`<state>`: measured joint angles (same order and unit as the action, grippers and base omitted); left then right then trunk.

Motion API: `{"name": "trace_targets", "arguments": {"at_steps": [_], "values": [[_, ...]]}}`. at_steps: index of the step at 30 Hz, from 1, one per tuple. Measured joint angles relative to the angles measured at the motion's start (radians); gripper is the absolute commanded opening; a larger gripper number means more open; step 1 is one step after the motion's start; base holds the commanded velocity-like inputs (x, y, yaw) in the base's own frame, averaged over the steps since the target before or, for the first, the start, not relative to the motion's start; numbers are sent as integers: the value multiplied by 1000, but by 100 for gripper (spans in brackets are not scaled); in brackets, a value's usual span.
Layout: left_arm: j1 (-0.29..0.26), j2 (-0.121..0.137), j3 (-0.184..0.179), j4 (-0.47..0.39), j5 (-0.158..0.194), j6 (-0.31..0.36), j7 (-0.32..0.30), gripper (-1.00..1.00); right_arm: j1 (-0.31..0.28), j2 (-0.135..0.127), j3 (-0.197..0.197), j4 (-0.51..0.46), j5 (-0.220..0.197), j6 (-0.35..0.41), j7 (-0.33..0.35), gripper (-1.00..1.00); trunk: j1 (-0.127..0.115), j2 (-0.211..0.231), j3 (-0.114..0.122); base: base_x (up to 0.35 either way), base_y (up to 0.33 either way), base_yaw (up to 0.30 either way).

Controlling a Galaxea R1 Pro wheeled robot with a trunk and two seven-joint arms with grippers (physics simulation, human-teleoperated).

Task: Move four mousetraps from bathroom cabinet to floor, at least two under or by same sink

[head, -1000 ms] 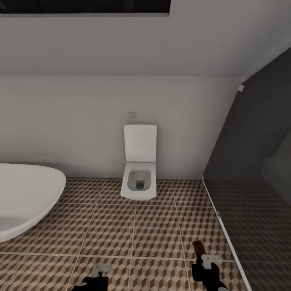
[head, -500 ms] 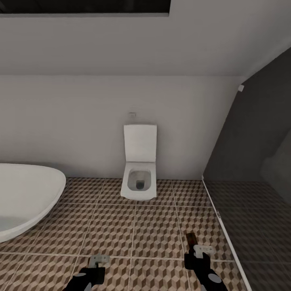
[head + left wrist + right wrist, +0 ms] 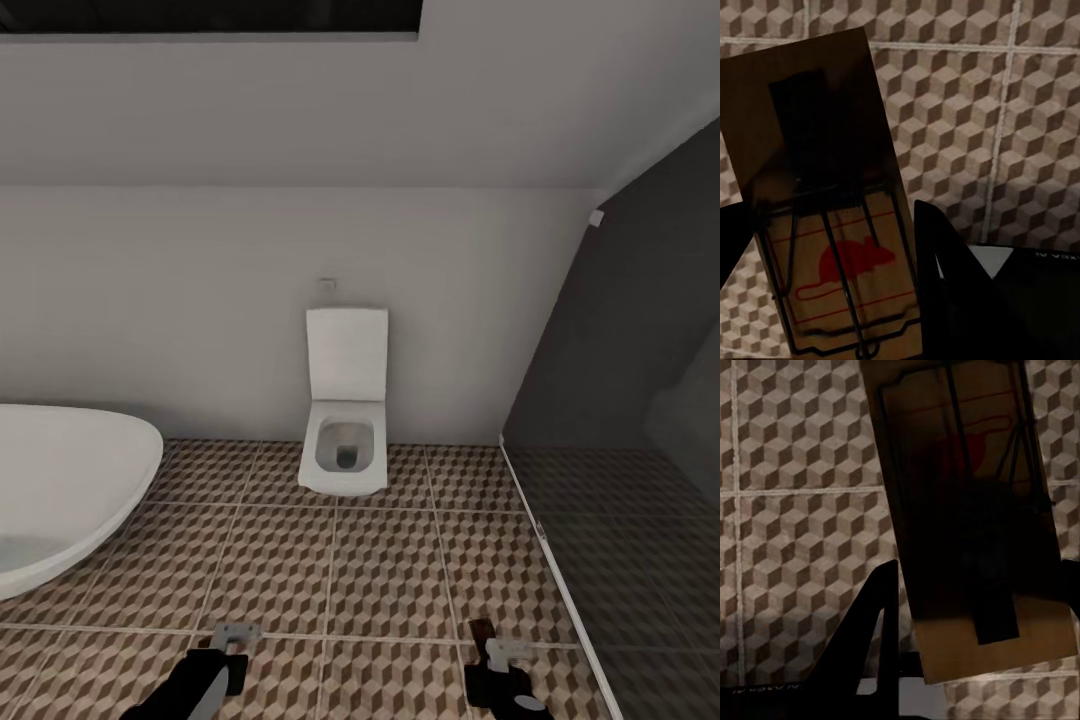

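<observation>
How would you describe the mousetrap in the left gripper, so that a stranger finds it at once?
Start from the white bathtub and come down to the left gripper above the cube-patterned floor. Between its dark fingers is a wooden mousetrap, with wire parts over a red mouse print.

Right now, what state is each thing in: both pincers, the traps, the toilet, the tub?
Left pincer: shut on a mousetrap, above the floor.
Right pincer: shut on a second mousetrap.
Toilet: lid up, bowl open.
Bathtub: looks empty in the part that shows.
</observation>
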<state>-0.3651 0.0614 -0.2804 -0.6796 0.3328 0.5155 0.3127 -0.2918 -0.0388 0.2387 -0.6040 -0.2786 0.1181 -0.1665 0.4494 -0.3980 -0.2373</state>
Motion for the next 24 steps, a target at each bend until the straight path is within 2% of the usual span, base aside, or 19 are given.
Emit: {"name": "trace_targets", "arguments": {"at_steps": [5,10,14,21,22,24], "values": [[-3,-3,0,0,0,8,2,-100,-4,16,0,9,-1,-4,0,-100,0,0,0,0,0,0],[-4,-6,0,9,2,12,1,-100,-5,19,0,-55,0,12,-5,-100,0,0,0,0,0,0],[-4,-6,-1,33,4,14,3,-100,-7,39,4,-109,-11,112,-24,-100,0,0,0,0,0,0],[-4,-8,-1,36,6,15,-2,-100,-7,49,4,-178,-19,144,-46,-100,0,0,0,0,0,0],[-4,-8,-1,34,8,15,-5,-100,-7,60,4,-185,-20,143,-50,-100,0,0,0,0,0,0],[-4,-8,-1,32,8,15,-5,-100,-7,62,4,-186,-20,141,-49,-100,0,0,0,0,0,0]]}}
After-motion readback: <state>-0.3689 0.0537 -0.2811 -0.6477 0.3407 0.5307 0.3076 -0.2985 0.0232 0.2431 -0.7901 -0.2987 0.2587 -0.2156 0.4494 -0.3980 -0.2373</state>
